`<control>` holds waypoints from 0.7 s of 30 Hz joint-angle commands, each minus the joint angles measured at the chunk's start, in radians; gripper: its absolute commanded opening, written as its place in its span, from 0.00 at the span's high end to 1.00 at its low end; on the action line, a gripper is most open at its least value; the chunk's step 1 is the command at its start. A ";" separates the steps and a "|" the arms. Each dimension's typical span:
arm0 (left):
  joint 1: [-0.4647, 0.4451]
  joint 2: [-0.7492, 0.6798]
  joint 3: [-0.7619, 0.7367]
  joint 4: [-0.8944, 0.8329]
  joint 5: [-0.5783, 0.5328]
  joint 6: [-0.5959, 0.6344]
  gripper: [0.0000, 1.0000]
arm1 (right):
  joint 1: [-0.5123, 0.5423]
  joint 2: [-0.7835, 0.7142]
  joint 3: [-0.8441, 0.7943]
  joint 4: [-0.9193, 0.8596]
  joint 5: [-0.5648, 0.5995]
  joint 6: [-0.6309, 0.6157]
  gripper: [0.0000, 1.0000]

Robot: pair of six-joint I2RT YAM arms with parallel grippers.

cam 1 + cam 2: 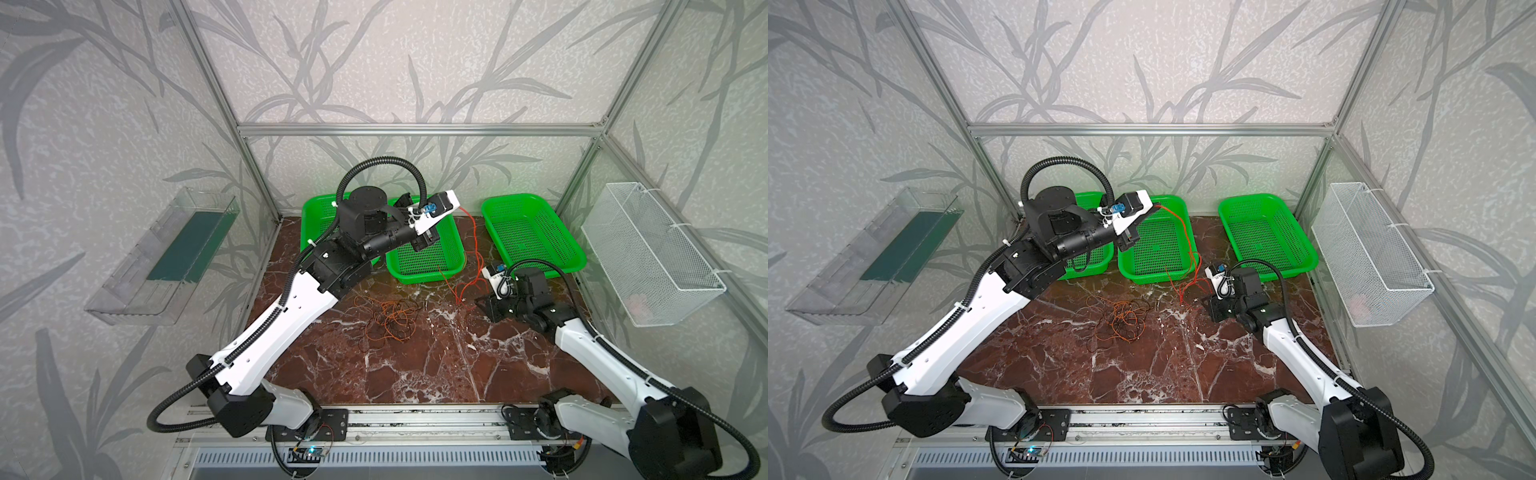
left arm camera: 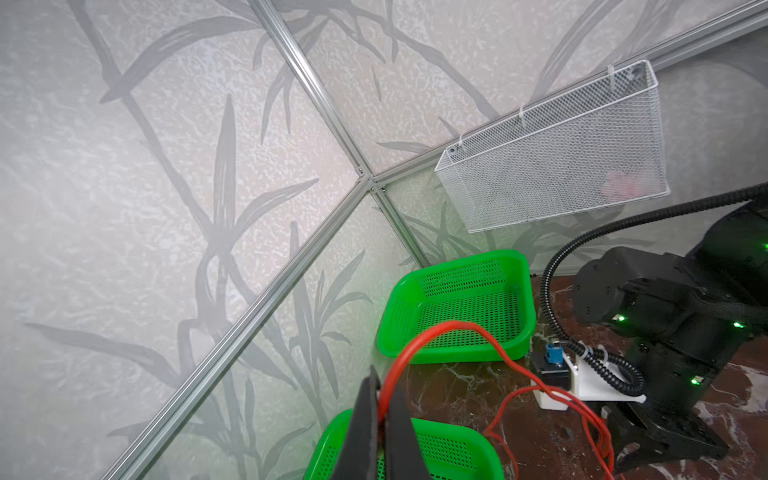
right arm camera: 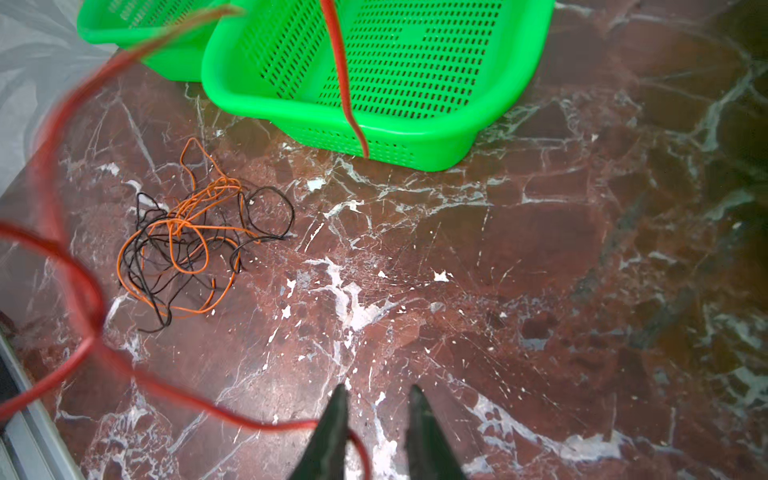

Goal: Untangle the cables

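Red cable [image 2: 453,324] is being clamped by left pincer [image 2: 384,386], its slack being strung down beside right pincer [image 3: 378,388], jaws apart.

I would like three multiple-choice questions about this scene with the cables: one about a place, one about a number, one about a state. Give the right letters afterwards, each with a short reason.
1. Where does the orange and black tangle lie?
A. Inside a green basket
B. Inside the white wire basket
C. On the bare table

2. How many green baskets stand at the back?
A. Three
B. Two
C. Four

3. In what state is the left gripper?
A. Open and empty
B. Shut on the red cable
C. Shut on a black cable

Answers:
1 C: the right wrist view shows the tangle resting on the marble, outside every basket.
2 A: both top views show three in a row, one partly hidden by the left arm.
3 B: in the left wrist view its jaws pinch the red cable.
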 commanded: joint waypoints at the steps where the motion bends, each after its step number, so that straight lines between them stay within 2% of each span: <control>1: 0.041 0.000 0.048 0.021 -0.001 -0.023 1.00 | -0.045 0.016 -0.020 0.036 0.002 0.050 0.94; 8: 0.193 -0.002 0.087 0.086 0.023 -0.107 1.00 | -0.123 0.066 -0.035 -0.009 0.033 0.065 0.97; 14: 0.300 0.002 0.127 0.095 -0.006 -0.118 1.00 | -0.179 0.127 -0.012 -0.075 0.082 0.049 0.96; 21: 0.443 -0.009 0.104 0.150 -0.037 -0.202 1.00 | -0.232 0.147 -0.014 -0.083 0.136 0.024 0.95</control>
